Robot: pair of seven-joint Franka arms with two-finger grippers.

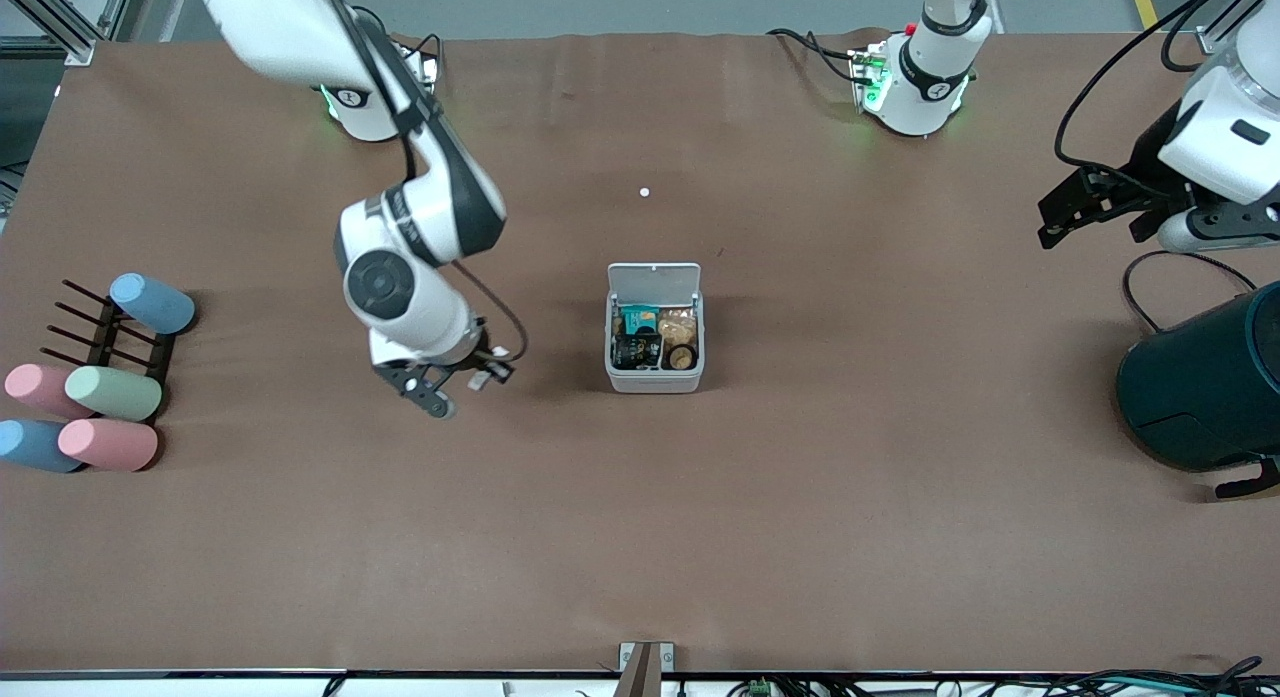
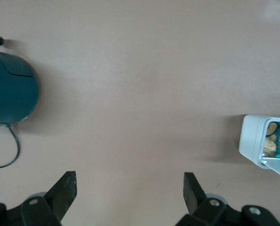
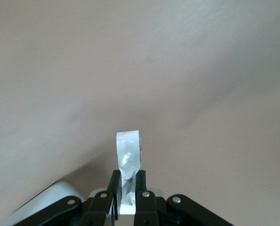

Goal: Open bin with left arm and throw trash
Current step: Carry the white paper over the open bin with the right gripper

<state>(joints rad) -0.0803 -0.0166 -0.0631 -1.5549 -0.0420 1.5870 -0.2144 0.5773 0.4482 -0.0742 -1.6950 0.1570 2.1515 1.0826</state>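
A brown paper-like sheet covers the wide table (image 1: 800,497), its creases running across; grey floor and metal framing show past the edge where the two arm bases stand.

One small square white-grey plastic bin (image 1: 654,329) sits near the middle of the table with its flat hinged lid (image 1: 654,277) swung up and tipped back toward the bases — the opening faces up. Inside lie a dark wrapper, a teal packet, a brownish crumpled piece and a small dark ring.

One small white bead (image 1: 644,192) lies between the bin and the bases. Five pastel cylinders (image 1: 110,392) — two blue, two pink, one green — lie on their sides by a dark rack at the right arm's end. One large dark teal cylinder (image 1: 1205,387) stands at the left arm's end.

The right gripper (image 3: 127,181) hangs over bare table beside the bin, pinched narrow on a short white stick-like piece (image 3: 128,162) that juts straight out past the fingertips. The left gripper (image 2: 129,190) waits spread wide and empty, raised above the table next to the teal cylinder.
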